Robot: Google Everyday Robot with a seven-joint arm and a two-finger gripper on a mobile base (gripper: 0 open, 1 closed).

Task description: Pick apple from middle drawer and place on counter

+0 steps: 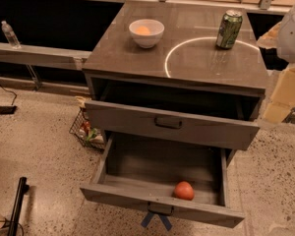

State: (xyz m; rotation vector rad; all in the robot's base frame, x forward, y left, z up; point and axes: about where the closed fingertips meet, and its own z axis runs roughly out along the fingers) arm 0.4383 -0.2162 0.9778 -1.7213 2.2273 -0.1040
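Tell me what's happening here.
Nothing is being handled at this moment. The apple lies in the open middle drawer, near its front right. The counter holds a white bowl with a pale-orange fruit and a green can. The gripper is in view; it is the pale shape at the right edge.
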